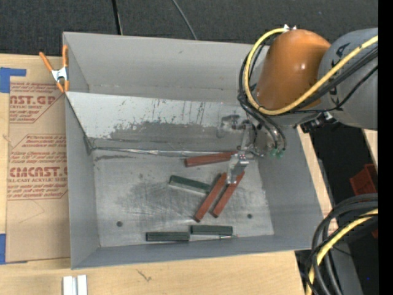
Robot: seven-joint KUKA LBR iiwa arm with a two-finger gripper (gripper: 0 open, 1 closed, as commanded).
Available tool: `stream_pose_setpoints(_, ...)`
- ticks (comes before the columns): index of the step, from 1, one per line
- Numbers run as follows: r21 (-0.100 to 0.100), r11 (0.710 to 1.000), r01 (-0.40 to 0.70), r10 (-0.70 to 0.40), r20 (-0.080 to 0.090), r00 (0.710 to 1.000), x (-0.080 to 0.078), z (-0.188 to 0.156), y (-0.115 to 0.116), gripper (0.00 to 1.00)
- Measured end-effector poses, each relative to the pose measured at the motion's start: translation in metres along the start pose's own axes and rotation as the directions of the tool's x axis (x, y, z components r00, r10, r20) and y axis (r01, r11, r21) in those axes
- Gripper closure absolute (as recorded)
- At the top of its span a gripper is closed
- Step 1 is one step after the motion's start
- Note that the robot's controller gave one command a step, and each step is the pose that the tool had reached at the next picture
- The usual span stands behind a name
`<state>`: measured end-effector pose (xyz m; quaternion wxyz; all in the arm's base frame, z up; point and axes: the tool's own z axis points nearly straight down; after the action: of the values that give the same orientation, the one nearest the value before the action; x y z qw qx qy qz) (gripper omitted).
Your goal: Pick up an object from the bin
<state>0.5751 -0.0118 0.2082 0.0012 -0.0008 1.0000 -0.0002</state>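
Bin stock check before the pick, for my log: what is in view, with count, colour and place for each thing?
reddish-brown flat bars: three, reddish brown; one lies crosswise behind the floor's middle, two lie side by side, slanting, right of centre.
dark green flat bars: three, dark green; one at the floor's centre, two end to end along the front wall.
grey metal bin: one, grey, holding all six bars.
gripper: one, metal, right of centre, over the upper ends of the two slanting bars.
arm: one, grey with an orange cover and yellow cables, reaching in from the right.
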Motion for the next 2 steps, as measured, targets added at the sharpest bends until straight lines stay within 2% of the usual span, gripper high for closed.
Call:
stream_pose_setpoints(1,0.000,1.000,0.000,0.000,0.000,1.000,0.000,0.000,0.000,0.00)
stream_pose_setpoints(2,-0.002,0.995,-0.100,0.100,0.003,0.995,0.005,0.039,-0.006,0.00)
